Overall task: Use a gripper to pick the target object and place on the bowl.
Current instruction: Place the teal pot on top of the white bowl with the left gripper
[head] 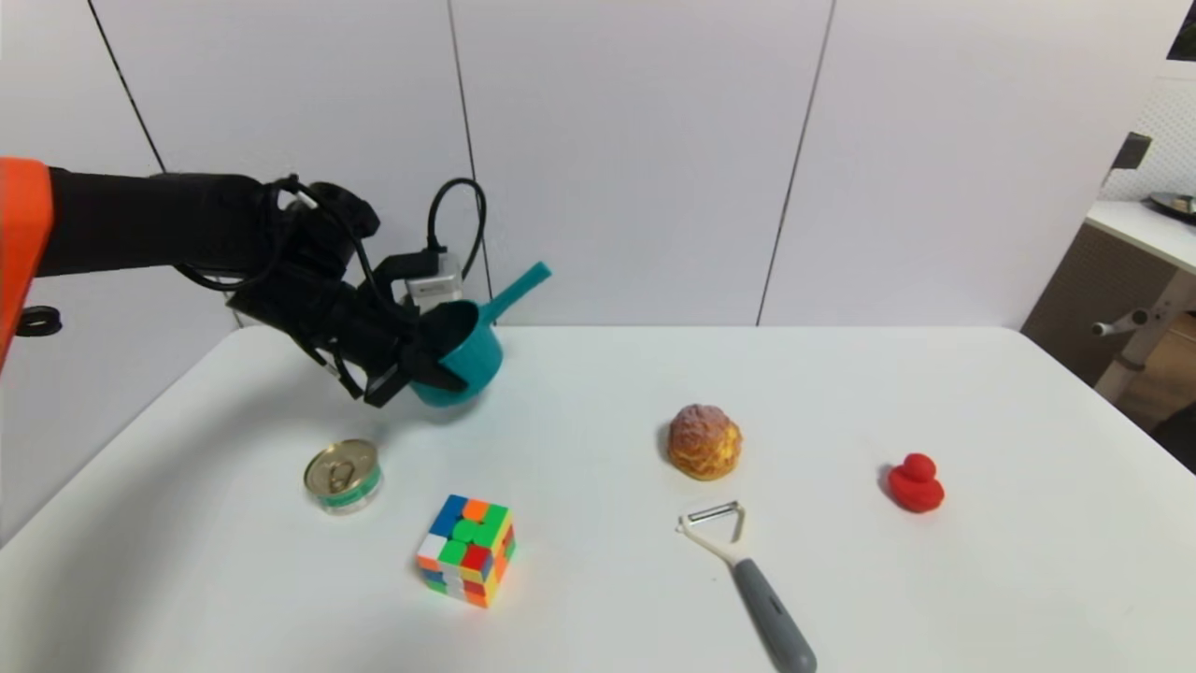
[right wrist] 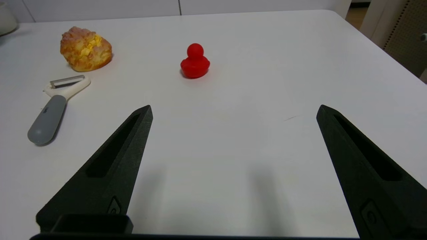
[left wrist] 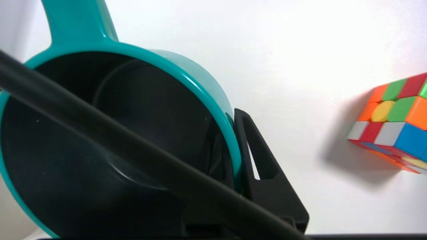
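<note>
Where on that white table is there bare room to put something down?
Widest bare patch: the far table behind the pastry and red duck. Another lies nearside between peeler and duck. It is crowded on the left, where the left gripper holds the teal saucepan behind the can and cube.

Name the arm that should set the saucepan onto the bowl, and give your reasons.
Left. Its tool already pinches the saucepan by the rim, lifted off the table. The right tool hangs open and empty near the duck. The bowl isn't clearly visible.
</note>
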